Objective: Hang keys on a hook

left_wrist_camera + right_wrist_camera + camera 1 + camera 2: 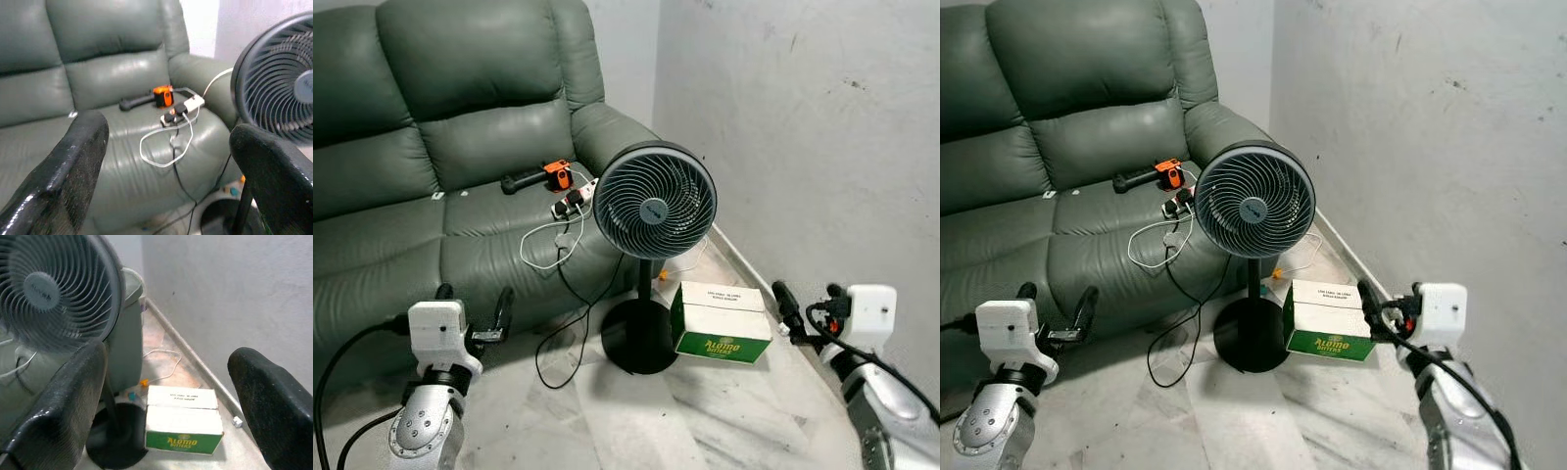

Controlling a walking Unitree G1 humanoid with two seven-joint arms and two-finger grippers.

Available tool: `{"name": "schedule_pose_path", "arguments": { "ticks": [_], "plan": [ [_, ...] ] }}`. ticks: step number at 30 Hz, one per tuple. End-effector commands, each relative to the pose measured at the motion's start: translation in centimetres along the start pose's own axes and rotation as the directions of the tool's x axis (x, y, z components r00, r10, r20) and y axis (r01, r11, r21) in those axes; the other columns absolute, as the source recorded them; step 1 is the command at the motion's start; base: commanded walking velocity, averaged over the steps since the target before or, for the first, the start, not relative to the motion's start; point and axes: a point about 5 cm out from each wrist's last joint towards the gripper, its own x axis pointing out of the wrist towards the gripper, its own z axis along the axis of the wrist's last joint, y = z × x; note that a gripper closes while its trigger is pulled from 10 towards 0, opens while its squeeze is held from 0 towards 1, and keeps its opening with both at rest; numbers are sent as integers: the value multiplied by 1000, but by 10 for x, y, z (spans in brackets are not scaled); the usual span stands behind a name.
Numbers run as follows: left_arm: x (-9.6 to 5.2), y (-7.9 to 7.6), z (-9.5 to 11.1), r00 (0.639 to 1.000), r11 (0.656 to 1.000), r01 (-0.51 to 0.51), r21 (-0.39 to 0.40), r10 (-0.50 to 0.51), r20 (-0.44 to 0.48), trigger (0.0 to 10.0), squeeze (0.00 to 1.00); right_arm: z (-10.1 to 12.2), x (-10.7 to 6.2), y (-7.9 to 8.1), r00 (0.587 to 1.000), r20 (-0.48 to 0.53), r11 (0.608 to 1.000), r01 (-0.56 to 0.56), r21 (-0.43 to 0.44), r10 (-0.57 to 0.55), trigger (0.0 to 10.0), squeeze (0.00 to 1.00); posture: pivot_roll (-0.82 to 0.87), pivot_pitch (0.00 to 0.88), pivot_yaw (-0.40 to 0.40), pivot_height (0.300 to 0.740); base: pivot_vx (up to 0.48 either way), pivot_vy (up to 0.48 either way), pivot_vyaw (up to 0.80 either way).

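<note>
My left gripper (475, 304) is held low in front of the green leather sofa (401, 186), open, with nothing between its fingers (73, 161). My right gripper (808, 304) is low at the right, near the wall, also open and empty, pointing towards the fan and the box; its fingers (63, 401) stand wide apart. On the sofa seat lies an orange and black object with a black handle (553, 177). Beside it is a white power strip (576, 201) with plugs and a looped white cable (166, 152).
A black standing fan (654, 201) stands on the tiled floor just in front of the sofa's armrest. A green and white carton (720, 323) lies beside the fan's round base (641, 338). A grey wall (803, 127) closes the right side. Black cables trail down to the floor.
</note>
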Motion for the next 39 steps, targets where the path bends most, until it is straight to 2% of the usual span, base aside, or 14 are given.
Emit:
{"name": "schedule_pose_path", "arguments": {
  "ticks": [1,2,5,8,12,15,20,25,32,39],
  "plan": [
    [-1,-1,9,1000,1000,6,4,-6,15,10000,0,6,-3,2,999,30,999,37,10,-37,10000,0,20,0,15,740,0,0,0],
    [-6,-4,9,999,999,43,-18,-43,0,10000,0,7,-10,4,1000,21,999,23,-22,-22,10000,0,21,0,14,740,0,0,0],
    [-10,-8,8,998,998,67,-15,-68,-16,10000,0,7,-15,5,1000,7,999,-2,-39,3,10000,0,19,0,12,740,0,0,0],
    [-21,-24,2,979,980,193,-58,-196,-57,10000,0,12,-22,6,1000,-7,999,23,-49,-23,10000,0,1,26,17,740,0,0,0],
    [-22,-29,2,972,974,219,-59,-223,-73,10000,0,22,-25,10,999,23,995,38,-88,-36,10000,0,-8,46,25,740,0,0,0],
    [-22,-29,4,972,974,217,-71,-222,-79,10000,0,23,-31,12,999,25,993,41,-114,-38,10000,0,-15,50,34,740,0,0,0],
    [-17,-35,5,969,973,230,4,-229,-98,10000,0,22,-37,14,999,11,996,53,-73,-52,10000,0,-29,61,46,740,0,0,0],
    [-17,-42,5,955,961,278,-12,-277,-104,10000,0,23,-39,14,998,13,995,61,-83,-61,10000,0,-36,53,48,740,0,0,0],
    [-9,-41,5,968,972,233,-1,-232,-91,10000,0,23,-32,15,999,-3,995,52,-85,-53,10000,0,-25,38,32,740,0,0,-525],
    [-4,-36,7,980,983,181,16,-179,-91,10000,0,24,-23,25,1000,-1,997,19,-75,-19,10000,0,-16,32,19,740,0,0,-800]
  ]
}}
